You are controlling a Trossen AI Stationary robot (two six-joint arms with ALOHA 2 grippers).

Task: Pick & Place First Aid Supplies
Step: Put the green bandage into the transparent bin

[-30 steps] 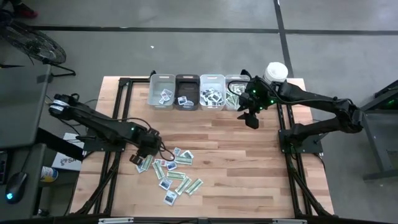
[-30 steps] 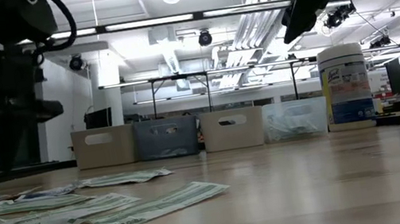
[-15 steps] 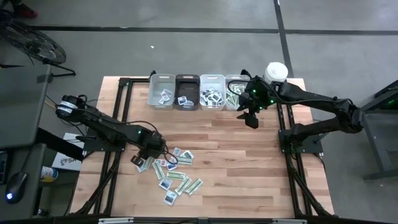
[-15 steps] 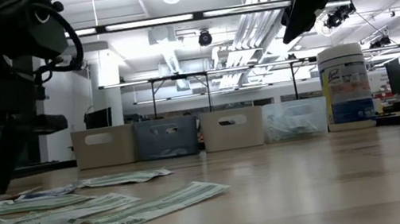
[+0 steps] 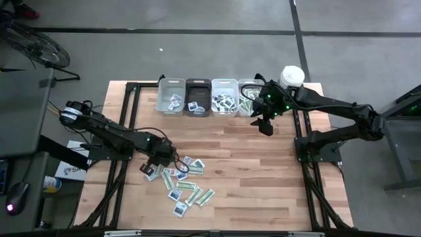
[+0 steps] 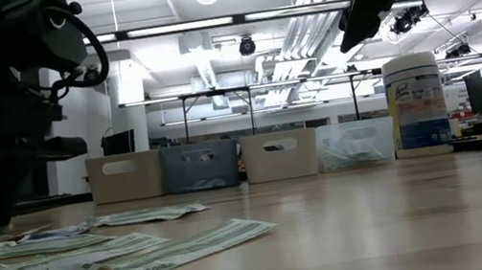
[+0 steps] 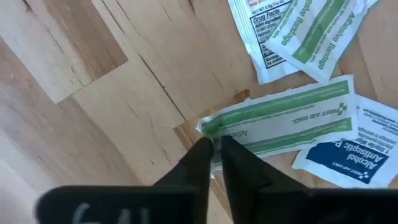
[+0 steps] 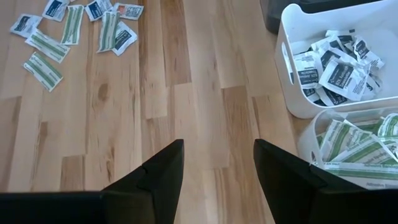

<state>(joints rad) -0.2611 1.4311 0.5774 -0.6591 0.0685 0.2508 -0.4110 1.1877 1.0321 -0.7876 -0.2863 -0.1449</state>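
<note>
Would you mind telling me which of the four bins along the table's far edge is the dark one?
It is the dark bin, second from the left in the high view. The other three bins in the row are white or clear.

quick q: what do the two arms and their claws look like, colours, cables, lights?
Both arms are black, slim, jointed links on black frames at the table edges. The left arm has a white-grey base joint, loose black cable and a small green light. The right arm shows green lights near its wrist. The left claw has narrow, tapered black fingers; the right claw has broad, flat, matte black ones.
</note>
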